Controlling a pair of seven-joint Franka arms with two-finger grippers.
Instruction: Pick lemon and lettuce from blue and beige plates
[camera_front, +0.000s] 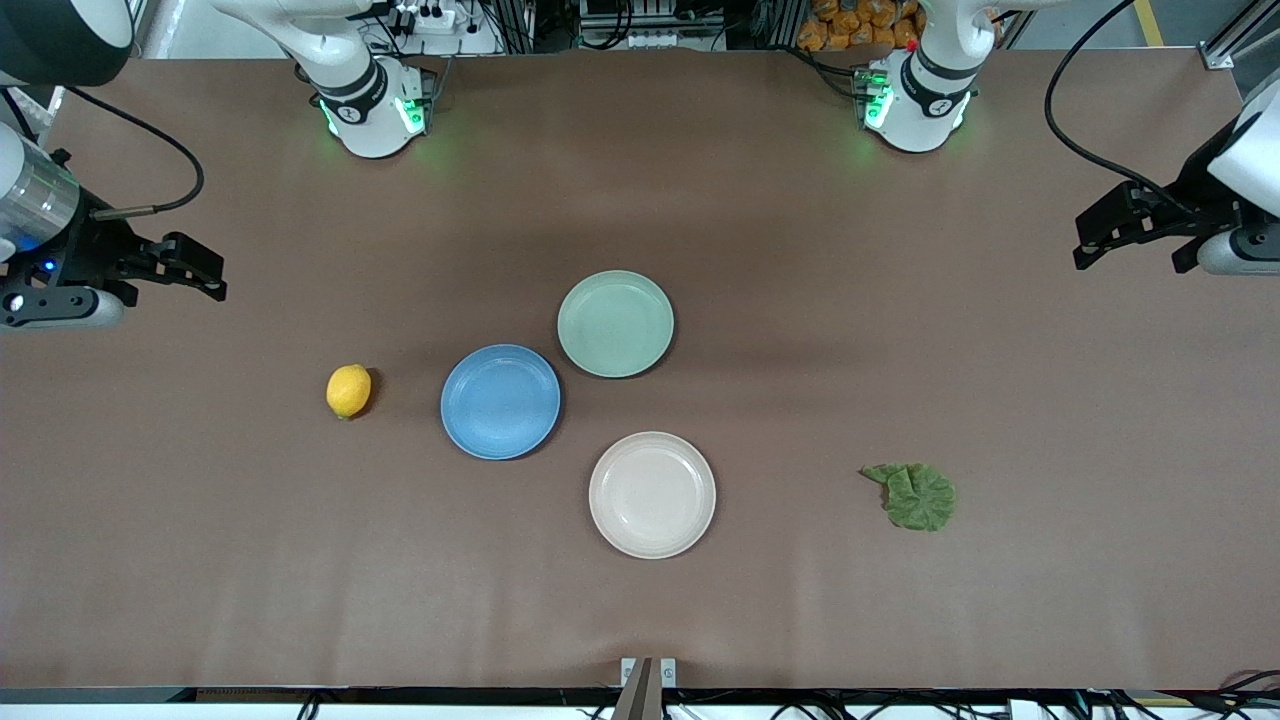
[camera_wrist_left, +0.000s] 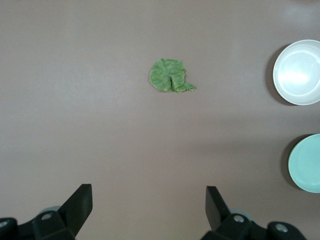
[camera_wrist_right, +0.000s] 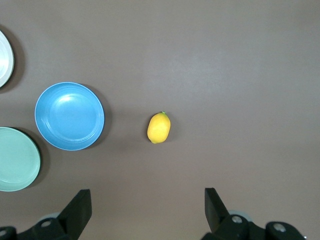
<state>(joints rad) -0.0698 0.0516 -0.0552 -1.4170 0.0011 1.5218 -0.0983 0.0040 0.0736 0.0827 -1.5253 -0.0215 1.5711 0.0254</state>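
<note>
The small oval yellow lemon (camera_front: 348, 390) lies on the bare brown table (camera_front: 900, 620), beside the round blue plate (camera_front: 500, 401) toward the right arm's end, not on the plate. The flat crinkled dark green lettuce leaf (camera_front: 915, 495) also lies on the table, well apart from the round beige plate (camera_front: 652, 494), toward the left arm's end. Both plates are empty (so is the pale mint-green plate (camera_front: 615, 323)). The right gripper (camera_wrist_right: 145, 210) hangs high over its end of the table with its fingers spread and holding nothing; the left gripper (camera_wrist_left: 147, 207) does the same at its end. I judge that both items are already off their plates, so the picking looks finished; if any move remains, each arm needs to descend straight onto its own item.
</note>
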